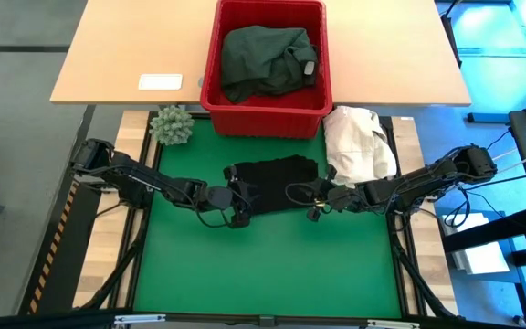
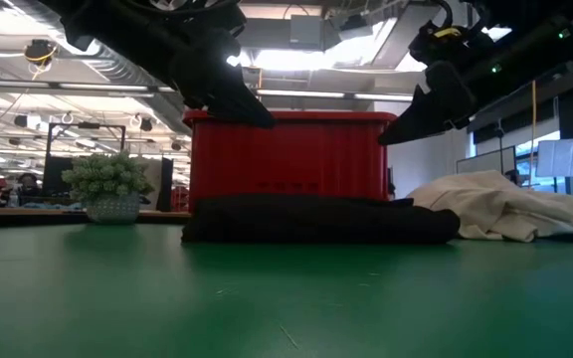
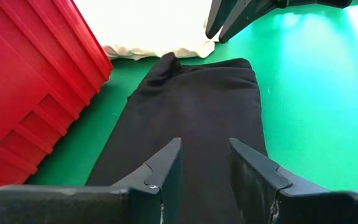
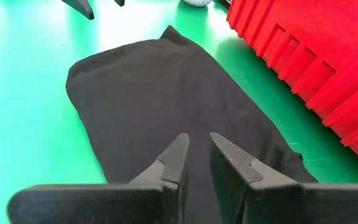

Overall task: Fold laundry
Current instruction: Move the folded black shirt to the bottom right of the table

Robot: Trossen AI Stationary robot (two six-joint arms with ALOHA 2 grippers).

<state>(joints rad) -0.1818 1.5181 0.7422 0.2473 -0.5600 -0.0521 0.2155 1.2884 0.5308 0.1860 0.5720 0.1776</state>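
A black garment (image 1: 274, 175), folded into a flat oblong, is being shown lying on the green mat (image 1: 263, 265), just in front of the red basket (image 1: 268, 117). The left gripper (image 1: 237, 203) is being held above the garment's left end, clear of the cloth in the low view, with its fingers (image 3: 166, 171) parted by a narrow gap and nothing clamped between them. The right gripper (image 1: 310, 196) is being held above the garment's right end, its fingers (image 4: 178, 160) standing slightly apart, likewise empty. A dark green garment (image 1: 268, 59) is being kept bunched inside the basket. A cream-white cloth heap (image 1: 359, 144) is lying beside the basket's right corner, near the black garment. A small potted plant (image 1: 172, 125) is standing by the basket's left corner.
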